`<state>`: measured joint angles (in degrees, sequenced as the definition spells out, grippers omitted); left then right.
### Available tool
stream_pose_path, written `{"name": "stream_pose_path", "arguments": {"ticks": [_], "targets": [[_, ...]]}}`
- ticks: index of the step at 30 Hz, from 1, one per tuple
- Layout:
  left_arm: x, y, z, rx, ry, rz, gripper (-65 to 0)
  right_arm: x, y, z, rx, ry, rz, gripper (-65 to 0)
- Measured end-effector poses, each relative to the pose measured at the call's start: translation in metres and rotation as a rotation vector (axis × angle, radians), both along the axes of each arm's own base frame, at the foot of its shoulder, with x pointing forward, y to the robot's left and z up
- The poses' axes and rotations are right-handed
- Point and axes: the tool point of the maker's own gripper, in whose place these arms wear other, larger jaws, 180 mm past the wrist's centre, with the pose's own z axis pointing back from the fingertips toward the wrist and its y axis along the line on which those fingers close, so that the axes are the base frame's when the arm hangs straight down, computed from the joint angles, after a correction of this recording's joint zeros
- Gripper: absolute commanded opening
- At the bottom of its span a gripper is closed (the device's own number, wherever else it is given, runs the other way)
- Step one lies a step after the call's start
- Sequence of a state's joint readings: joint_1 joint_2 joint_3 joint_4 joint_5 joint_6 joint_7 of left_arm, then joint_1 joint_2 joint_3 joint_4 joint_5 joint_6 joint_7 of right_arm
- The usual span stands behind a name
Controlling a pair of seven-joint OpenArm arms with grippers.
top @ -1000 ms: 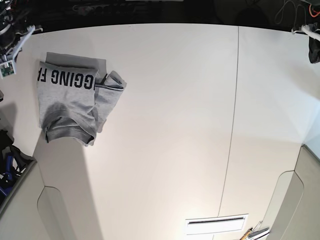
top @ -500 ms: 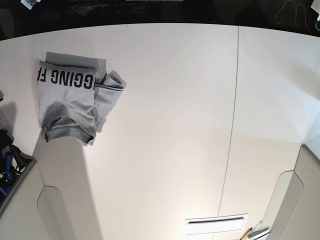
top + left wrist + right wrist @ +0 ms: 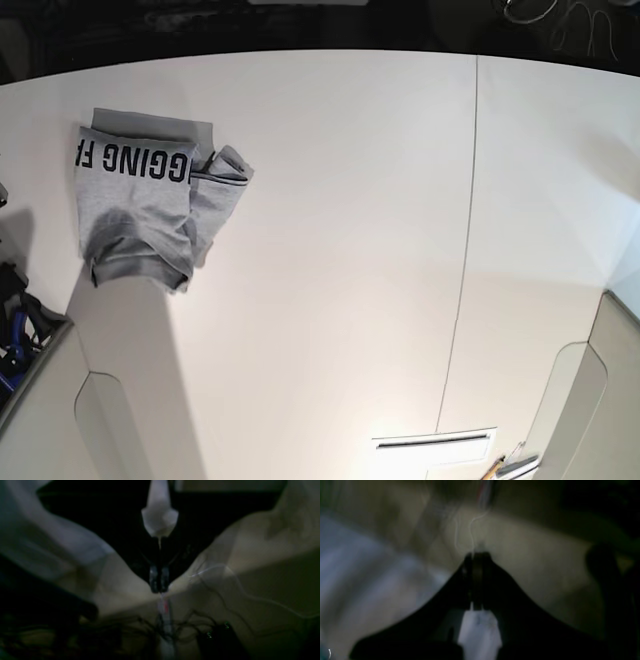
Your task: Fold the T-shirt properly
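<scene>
The T-shirt (image 3: 150, 200) lies folded into a small grey bundle at the far left of the white table (image 3: 340, 250) in the base view, with black block lettering showing along its top edge and a sleeve sticking out on its right. Neither arm shows in the base view. In the left wrist view my left gripper (image 3: 159, 582) is shut with nothing in it, against a dark blurred background. In the right wrist view my right gripper (image 3: 476, 557) is also shut and holds nothing. The T-shirt is out of both wrist views.
A thin seam (image 3: 465, 230) runs down the table right of centre. A white slotted plate (image 3: 432, 447) sits near the front edge. Dark gear and cables (image 3: 560, 20) line the far edge, and blue-black equipment (image 3: 15, 320) sits at the left.
Both arms, seen at the table's upper corners a second ago, have pulled out of the base view. The T-shirt has not moved.
</scene>
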<state>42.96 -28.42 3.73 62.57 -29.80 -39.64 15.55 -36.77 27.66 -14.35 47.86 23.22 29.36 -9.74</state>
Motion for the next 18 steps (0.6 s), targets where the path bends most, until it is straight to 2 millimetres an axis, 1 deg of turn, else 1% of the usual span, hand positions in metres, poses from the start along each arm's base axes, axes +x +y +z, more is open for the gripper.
{"name": "stream_pose_path", "arguments": {"ticks": [2,4,6,8,11,13,15,16,17,18], "targets": [[0.004,-0.012,-0.029,0.035,0.006,0.001,-65.0,0.015,0.011,-0.031,-0.044,-0.026,0.000,-65.0],[0.011,-0.022,-0.054,0.084,0.005,0.005,-65.0,0.039,0.029,-0.054,-0.076,-0.053,-0.010,-65.0],[0.021,-0.035,-0.072,0.113,0.000,-0.010,-65.0,0.068,0.051,-0.070,-0.090,-0.089,-0.013,-65.0],[0.040,-0.050,-0.086,0.129,-0.012,-0.020,-65.0,0.098,0.067,-0.080,-0.112,-0.124,-0.008,-65.0],[0.080,-0.070,-0.094,0.132,-0.065,-0.019,-65.0,0.147,0.077,-0.087,-0.140,-0.191,-0.016,-65.0],[0.100,-0.075,-0.095,0.133,-0.102,-0.018,-65.0,0.170,0.079,-0.087,-0.144,-0.223,-0.018,-65.0],[0.109,-0.074,-0.094,0.135,-0.114,-0.019,-65.0,0.188,0.079,-0.086,-0.144,-0.249,-0.020,-65.0],[0.108,-0.072,-0.095,0.140,-0.103,-0.024,-65.0,0.188,0.078,-0.086,-0.146,-0.249,-0.020,-65.0],[0.107,-0.070,-0.095,0.144,-0.100,-0.024,-65.0,0.195,0.078,-0.086,-0.149,-0.260,-0.021,-65.0],[0.106,-0.069,-0.095,0.147,-0.096,-0.022,-65.0,0.195,0.077,-0.086,-0.152,-0.260,-0.021,-65.0]]}}
